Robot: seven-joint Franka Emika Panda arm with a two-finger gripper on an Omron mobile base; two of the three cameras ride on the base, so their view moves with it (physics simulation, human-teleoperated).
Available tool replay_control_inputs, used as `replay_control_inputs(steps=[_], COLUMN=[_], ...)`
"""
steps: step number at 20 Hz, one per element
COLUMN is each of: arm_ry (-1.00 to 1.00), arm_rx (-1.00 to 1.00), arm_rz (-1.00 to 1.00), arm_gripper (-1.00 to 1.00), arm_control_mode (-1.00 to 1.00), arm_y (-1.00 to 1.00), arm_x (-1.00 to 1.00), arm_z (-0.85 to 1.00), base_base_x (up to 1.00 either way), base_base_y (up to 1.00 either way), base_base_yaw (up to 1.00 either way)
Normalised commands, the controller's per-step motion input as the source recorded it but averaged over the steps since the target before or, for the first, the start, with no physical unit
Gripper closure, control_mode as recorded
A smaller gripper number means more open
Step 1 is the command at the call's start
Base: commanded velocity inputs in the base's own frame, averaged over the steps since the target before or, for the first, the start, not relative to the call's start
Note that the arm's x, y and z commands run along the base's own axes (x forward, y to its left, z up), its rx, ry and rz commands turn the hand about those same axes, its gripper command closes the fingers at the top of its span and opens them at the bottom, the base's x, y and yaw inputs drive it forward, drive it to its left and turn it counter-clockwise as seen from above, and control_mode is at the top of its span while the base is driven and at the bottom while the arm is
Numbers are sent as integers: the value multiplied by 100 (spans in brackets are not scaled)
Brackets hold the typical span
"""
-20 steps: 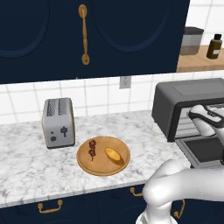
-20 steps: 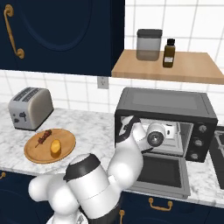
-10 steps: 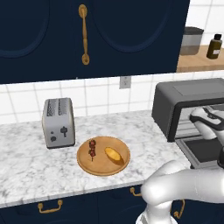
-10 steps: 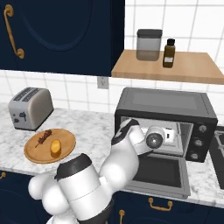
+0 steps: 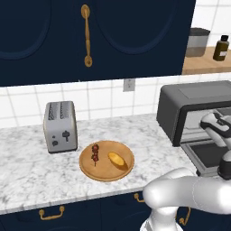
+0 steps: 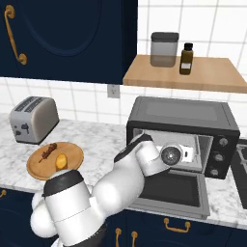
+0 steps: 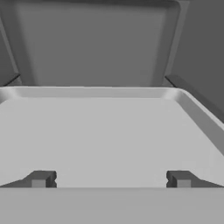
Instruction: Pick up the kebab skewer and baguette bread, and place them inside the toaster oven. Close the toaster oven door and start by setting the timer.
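Toaster oven (image 6: 183, 120) door (image 6: 178, 193) down, gripper (image 7: 111, 179) spread inside

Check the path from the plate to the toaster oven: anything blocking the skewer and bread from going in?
Nothing visible. The toaster oven door is down and the counter between the plate and the toaster oven holds nothing. The open gripper is itself in the oven's mouth, holding nothing.

Oven tray (image 7: 109, 131) bare; walls (image 7: 94, 43) close round pincer (image 7: 110, 179).

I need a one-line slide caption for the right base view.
Open gripper reaching into the toaster oven, door down; kebab skewer and baguette bread wait on the wooden plate.
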Motion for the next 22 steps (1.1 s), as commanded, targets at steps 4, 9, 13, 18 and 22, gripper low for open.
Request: replay_control_inputs(steps=[4, 9, 13, 18, 22], arm_ry=[10, 11, 8, 3, 0], arm_rx=[0, 0, 0, 0, 0], arm_rz=[0, 0, 0, 0, 0], arm_gripper=[-100, -100, -100, -100, -100], arm_control_mode=[-100, -100, -100, -100, -100], arm_y=[0, 0, 0, 0, 0], arm_x=[-52, -48, -47, -46, -49], arm_z=[-45, -43, -39, -41, -34], base_base_x=[0, 0, 0, 0, 0], base_base_y=[0, 0, 0, 0, 0], base_base_yaw=[0, 0, 0, 0, 0])
